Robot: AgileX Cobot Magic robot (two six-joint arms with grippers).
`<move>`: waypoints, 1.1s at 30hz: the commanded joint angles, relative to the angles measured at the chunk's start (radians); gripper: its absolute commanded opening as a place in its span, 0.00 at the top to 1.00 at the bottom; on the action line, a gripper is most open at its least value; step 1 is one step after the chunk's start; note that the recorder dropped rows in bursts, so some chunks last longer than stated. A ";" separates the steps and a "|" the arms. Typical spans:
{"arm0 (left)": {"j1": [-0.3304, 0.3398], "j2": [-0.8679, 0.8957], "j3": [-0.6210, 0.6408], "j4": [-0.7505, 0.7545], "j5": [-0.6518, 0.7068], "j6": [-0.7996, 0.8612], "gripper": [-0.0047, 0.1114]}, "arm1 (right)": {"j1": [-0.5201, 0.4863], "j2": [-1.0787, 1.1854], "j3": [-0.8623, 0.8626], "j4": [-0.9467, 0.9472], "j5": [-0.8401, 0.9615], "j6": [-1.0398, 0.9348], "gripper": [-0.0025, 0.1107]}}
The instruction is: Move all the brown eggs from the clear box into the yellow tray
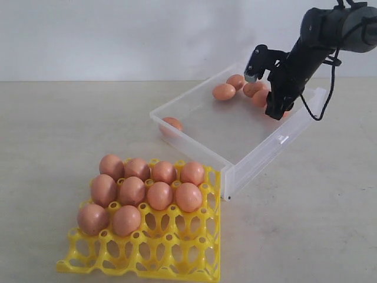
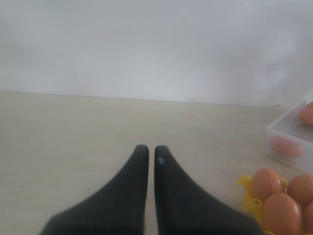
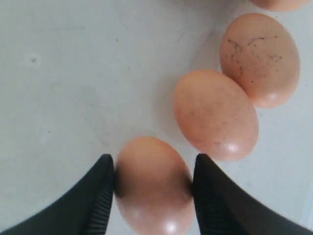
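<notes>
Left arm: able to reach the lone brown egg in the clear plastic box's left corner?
Probably yes: the lone brown egg lies uncovered, the clear box is open-topped, and the right gripper works the far corner. The left gripper is shut, though.

In the right wrist view the picture's edge cut off the end of the brown egg [image 3: 151, 186] pinched in the right gripper [image 3: 154, 169], and a second egg [image 3: 281, 4] showed only as a sliver at another edge. In the exterior view the gripper and its arm hid nearly all of the pinched egg by the clear box's [image 1: 194, 144] far right wall. A third egg [image 1: 171, 124], at the box's left corner, was blurred by the translucent wall. The left wrist view's edge clipped the box and the yellow tray [image 2: 244, 182].
</notes>
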 commanded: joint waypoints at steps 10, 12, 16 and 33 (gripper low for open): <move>0.006 -0.003 0.003 -0.001 -0.005 0.001 0.92 | -0.001 -0.035 0.006 0.209 0.039 0.021 0.98; 0.006 -0.003 0.003 -0.001 -0.005 0.001 0.92 | -0.001 -0.035 0.006 0.209 0.037 0.021 0.98; 0.006 -0.003 0.003 -0.001 -0.005 0.001 0.92 | -0.001 -0.035 0.006 0.160 0.094 0.042 0.82; 0.006 -0.003 0.003 -0.001 -0.005 0.001 0.92 | -0.001 -0.035 0.006 0.044 0.047 0.864 0.36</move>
